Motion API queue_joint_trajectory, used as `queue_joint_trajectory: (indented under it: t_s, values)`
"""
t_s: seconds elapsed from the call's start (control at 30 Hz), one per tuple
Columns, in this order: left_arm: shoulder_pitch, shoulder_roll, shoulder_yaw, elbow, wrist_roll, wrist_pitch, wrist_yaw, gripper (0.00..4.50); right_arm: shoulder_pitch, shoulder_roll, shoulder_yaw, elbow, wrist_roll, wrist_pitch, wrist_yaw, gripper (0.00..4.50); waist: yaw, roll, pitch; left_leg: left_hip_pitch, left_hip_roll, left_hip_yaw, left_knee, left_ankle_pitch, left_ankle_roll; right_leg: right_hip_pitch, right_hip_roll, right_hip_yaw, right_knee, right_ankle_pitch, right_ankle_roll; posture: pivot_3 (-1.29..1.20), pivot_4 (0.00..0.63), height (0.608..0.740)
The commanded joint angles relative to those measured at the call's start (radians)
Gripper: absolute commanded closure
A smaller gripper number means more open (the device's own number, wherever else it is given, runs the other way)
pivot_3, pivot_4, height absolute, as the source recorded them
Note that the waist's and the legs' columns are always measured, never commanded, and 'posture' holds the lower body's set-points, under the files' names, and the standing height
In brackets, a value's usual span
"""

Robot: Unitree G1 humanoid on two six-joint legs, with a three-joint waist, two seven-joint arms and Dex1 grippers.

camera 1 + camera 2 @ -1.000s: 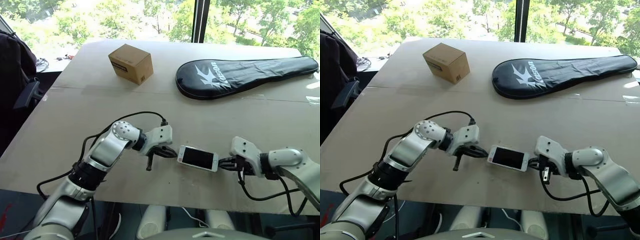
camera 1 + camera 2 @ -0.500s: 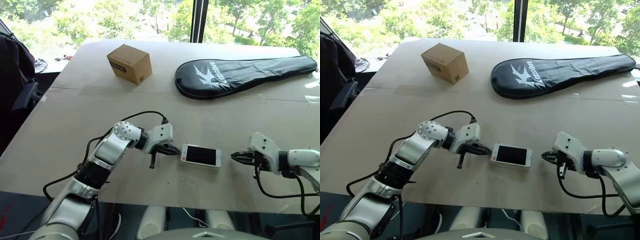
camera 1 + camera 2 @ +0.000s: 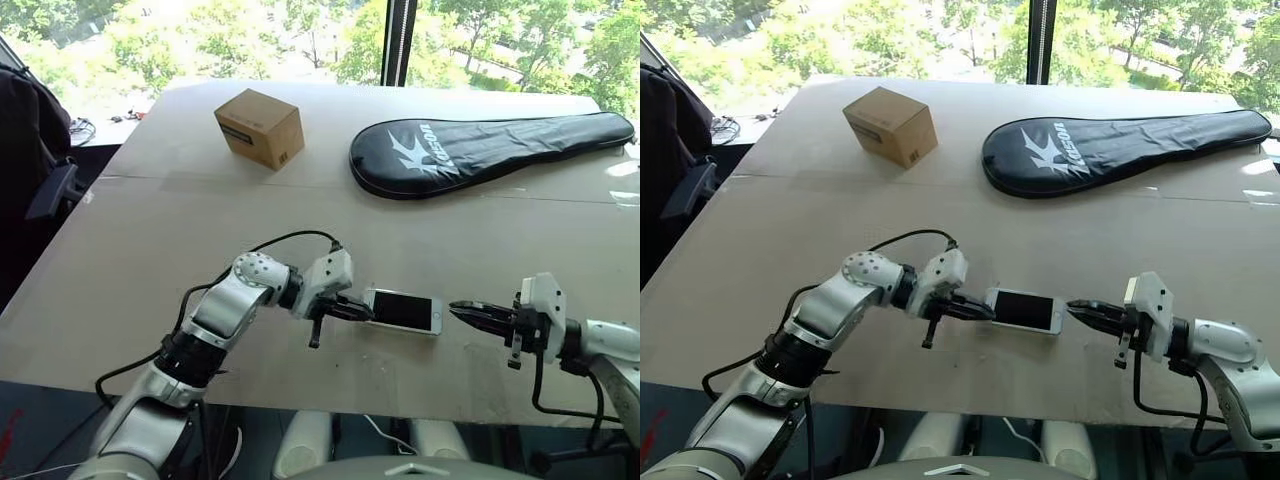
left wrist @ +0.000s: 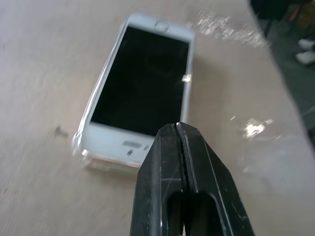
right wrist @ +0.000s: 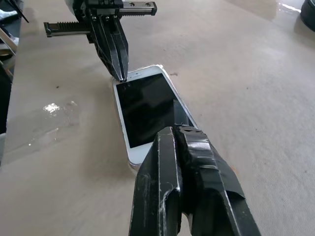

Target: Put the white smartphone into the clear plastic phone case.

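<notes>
Here, item by item:

- White smartphone (image 3: 402, 311): lies flat, screen up, near the front edge of the table (image 3: 150, 240), between the two grippers. Dark screen, white bezels.
- Clear plastic phone case (image 4: 78, 142): a thin transparent rim shows around the phone's edges in the left wrist view; the phone appears seated inside it. Whether it is fully pressed home cannot be told.
- Left gripper (image 3: 362, 312): fingers pressed together, holding nothing; the tips sit at the phone's left short end, touching it or just over its corner.
- Right gripper (image 3: 462, 311): fingers closed, empty; pointed toward the phone's right short end, just beside it with a small gap of bare table between.
- Black cable (image 3: 280, 242): loops over the left arm's wrist.
- Cardboard box (image 3: 259, 127): stands at the far left of the table, well apart from the phone.
- Black racket cover (image 3: 490, 150): lies flat at the far right of the table, white logo printed near its rounded end.
- Windows behind the table, green trees outside.
</notes>
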Motion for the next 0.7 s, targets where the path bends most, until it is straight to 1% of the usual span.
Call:
queue_joint_trajectory:
  t_s: [0.03,0.3,0.57,0.7]
  values:
    - [0.004,-0.008,-0.034,0.047,0.056,-0.037,0.025,4.50,-0.007,0.017,0.016,-0.001,-0.008,-0.045,0.006,4.47,0.000,0.000,0.000,0.000,0.000,0.000,0.000,0.000,0.000,0.000,-0.001,0.000,0.000,0.000,0.000,0.00,0.150,0.740]
    - [0.027,-0.005,-0.047,0.048,0.057,-0.049,0.009,4.50,-0.030,0.061,0.064,0.088,-0.023,-0.123,0.036,4.47,0.000,0.001,-0.001,0.001,0.000,0.000,0.000,0.000,0.000,0.000,-0.002,0.000,0.000,0.000,0.000,0.00,0.150,0.740]
    - [0.031,0.009,-0.048,0.037,0.060,-0.046,0.003,4.50,-0.066,0.051,0.146,0.241,-0.122,-0.194,0.075,4.47,-0.002,0.002,-0.004,0.002,0.000,0.001,0.000,0.000,0.000,0.001,-0.002,0.001,0.000,0.000,0.000,0.00,0.150,0.740]
    - [0.030,0.013,-0.044,0.028,0.055,-0.039,0.004,4.50,-0.082,0.052,0.190,0.287,-0.144,-0.165,0.077,4.47,-0.003,0.000,-0.009,0.004,0.001,0.001,0.000,0.000,0.000,0.002,-0.001,0.001,0.000,0.000,0.000,0.00,0.150,0.740]
